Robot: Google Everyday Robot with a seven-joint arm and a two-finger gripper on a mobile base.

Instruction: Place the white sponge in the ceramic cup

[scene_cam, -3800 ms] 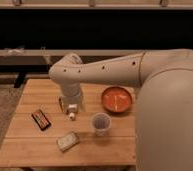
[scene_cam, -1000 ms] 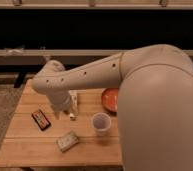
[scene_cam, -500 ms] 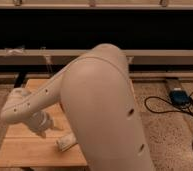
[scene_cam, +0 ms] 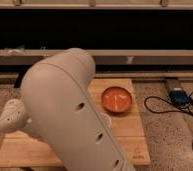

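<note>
Wooden table (scene_cam: 132, 142) is largely blocked by the pale arm (scene_cam: 65, 115), which hides the white sponge and the gripper, its spread untellable, so a blind reach risks toppling the ceramic cup (scene_cam: 107, 119) just near-left of the orange bowl (scene_cam: 117, 99).

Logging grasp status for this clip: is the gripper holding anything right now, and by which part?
Cannot be told: the gripper is out of sight behind the arm, and the white sponge is hidden too.
</note>
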